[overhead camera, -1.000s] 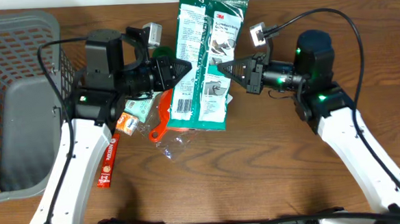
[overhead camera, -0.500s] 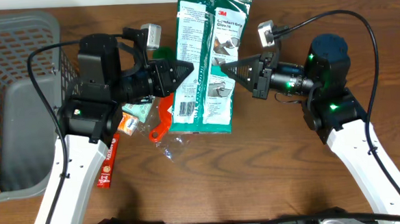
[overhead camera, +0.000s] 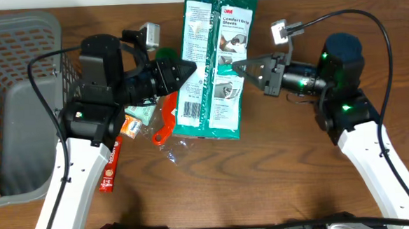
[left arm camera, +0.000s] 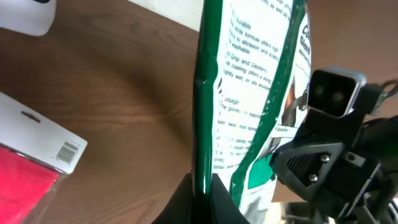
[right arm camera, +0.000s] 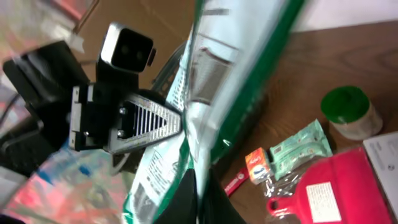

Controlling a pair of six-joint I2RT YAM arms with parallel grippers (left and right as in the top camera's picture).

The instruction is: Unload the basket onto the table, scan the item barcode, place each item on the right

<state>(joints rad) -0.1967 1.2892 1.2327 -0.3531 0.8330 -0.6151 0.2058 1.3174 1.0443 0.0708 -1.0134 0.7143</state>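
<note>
Packet of gloves (overhead camera: pixel 210 93), green and white, is held up over the brown worktop (overhead camera: pixel 278 188), between the two arms. Its top is near the far edge of the worktop. The left jaws are shut tight on the packet's left edge. The right jaws are shut tight on its right edge.

In the left wrist view the packet (left arm camera: pixel 249 93) has small black words on its white part. Its green edge runs down into the shut jaws at the bottom. Behind it on the worktop lies a white card (left arm camera: pixel 46 140) with a barcode on it, touching something red (left arm camera: pixel 22 186).

In the right wrist view the packet (right arm camera: pixel 236 74) is blurry and goes down into the shut jaws.

Small things lie on the worktop under and beside the packet. They are a red scraper (overhead camera: pixel 166 120), a little orange box (overhead camera: pixel 129 125), a pale green pack (overhead camera: pixel 143 112), a long red tube (overhead camera: pixel 110 167) and a jar with a green lid (right arm camera: pixel 346 109). A grey basket (overhead camera: pixel 17 27) sits at the left end of the worktop, well apart from the packet.
</note>
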